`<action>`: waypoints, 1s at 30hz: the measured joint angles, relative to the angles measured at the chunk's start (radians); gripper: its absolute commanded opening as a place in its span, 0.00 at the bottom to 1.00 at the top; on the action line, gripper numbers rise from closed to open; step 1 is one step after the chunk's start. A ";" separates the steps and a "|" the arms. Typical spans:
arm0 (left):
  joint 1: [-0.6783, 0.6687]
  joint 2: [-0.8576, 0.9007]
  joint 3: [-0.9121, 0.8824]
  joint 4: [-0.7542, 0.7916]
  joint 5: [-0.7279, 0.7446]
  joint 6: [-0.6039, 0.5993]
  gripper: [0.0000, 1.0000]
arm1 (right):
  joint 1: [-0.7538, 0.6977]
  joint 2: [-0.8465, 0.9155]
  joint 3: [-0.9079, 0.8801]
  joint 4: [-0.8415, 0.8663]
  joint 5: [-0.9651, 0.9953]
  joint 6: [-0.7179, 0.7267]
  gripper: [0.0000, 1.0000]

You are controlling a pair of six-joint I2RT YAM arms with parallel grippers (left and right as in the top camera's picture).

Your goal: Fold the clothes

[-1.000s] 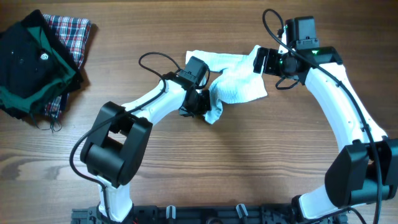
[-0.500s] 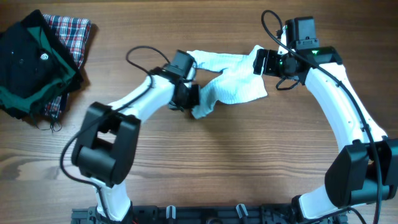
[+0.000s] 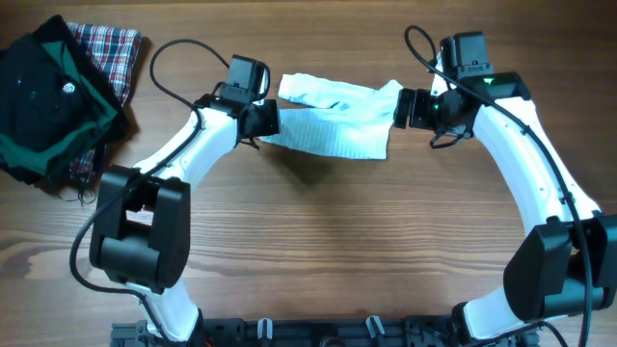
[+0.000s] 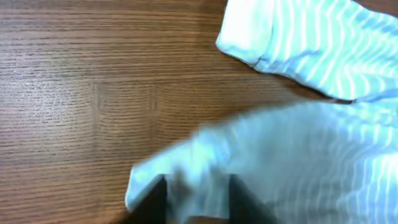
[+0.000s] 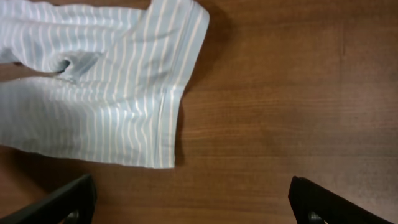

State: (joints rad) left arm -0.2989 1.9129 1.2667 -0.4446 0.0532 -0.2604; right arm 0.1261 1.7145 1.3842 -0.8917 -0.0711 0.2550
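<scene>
A wooden table [image 3: 337,251] is being seen from overhead, with two white robot arms reaching in from the near edge. A small pale-blue and white striped garment [image 3: 333,130] is lying spread out on the table at the upper middle, between the two arms' ends. Its upper band is running across the top, and a wider ribbed panel is lying below it.

The left fingers [image 3: 268,118] are sitting at the garment's left edge. In the left wrist view, these fingers [image 4: 152,202] are standing parted, and a blurred edge of the striped garment [image 4: 311,155] is lying in the gap between them. Whether they are touching the cloth cannot be told. A second fold of the same garment is showing at the upper right of that view.

The right fingers [image 3: 403,106] are hovering just beside the garment's right edge. In the right wrist view, these fingers [image 5: 68,202] are spread wide, with only bare table between them, and the striped garment [image 5: 106,93] is lying ahead and to the left.

At the far left corner of the table, well apart from the arms, a black-and-green garment [image 3: 43,101] is lying heaped on a red plaid cloth [image 3: 116,48].
</scene>
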 measured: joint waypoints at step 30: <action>-0.048 0.000 0.000 -0.142 0.034 0.013 0.71 | 0.195 0.309 -0.003 0.722 -0.239 -0.082 0.04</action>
State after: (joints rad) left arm -0.3470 1.9129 1.2667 -0.5861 0.0875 -0.2478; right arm 0.3210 2.0232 1.3808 -0.1699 -0.3103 0.1730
